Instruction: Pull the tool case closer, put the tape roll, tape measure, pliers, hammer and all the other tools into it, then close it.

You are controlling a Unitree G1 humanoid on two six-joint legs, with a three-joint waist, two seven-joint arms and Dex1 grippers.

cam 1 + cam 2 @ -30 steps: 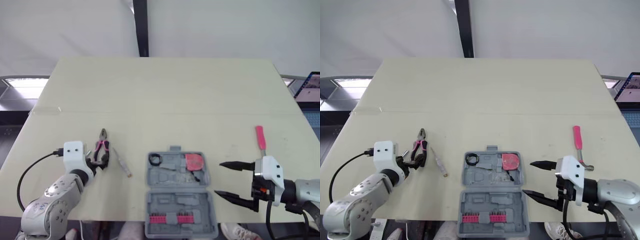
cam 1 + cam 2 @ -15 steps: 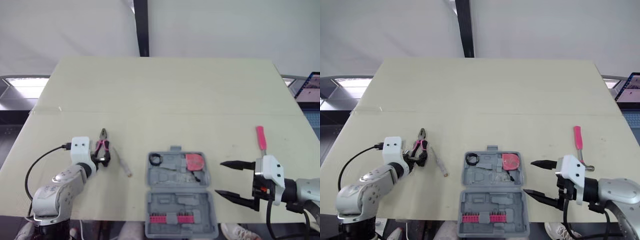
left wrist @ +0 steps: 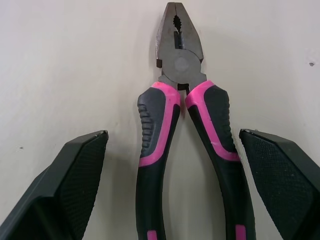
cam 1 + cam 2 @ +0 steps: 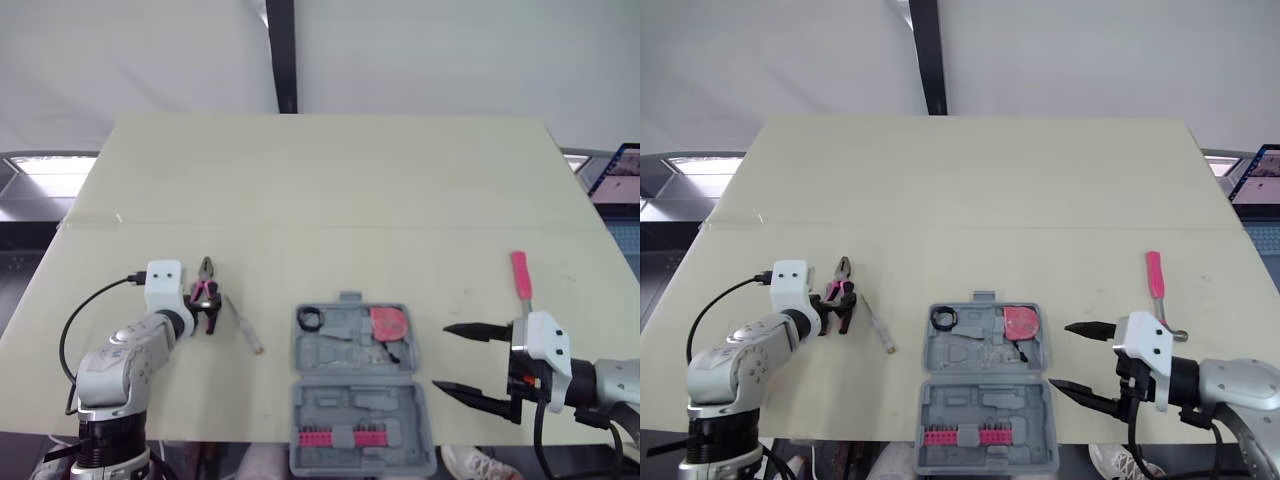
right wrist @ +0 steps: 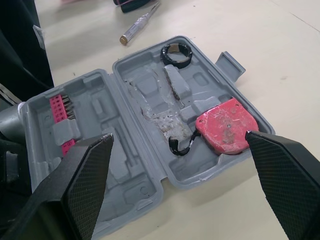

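Near the table's (image 4: 330, 180) front left corner, my left gripper (image 3: 172, 134) straddles the pliers (image 3: 177, 65), wide open, holding nothing; I judge closing comes next.

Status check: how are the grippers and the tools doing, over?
Left gripper open, straddling pliers handles on table. Right gripper open, beside open tool case. Tape measure in case; hammer on table. Nothing blocking the pliers.

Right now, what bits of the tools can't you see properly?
Eye views: the head of the hammer is mostly hidden behind the right gripper.
Eye views: the small screwdriver is too small to tell its tip.
Left wrist view: the handle ends of the pliers are cut off by the edge.
Right wrist view: the right gripper covers part of the tool case and its pink bits.
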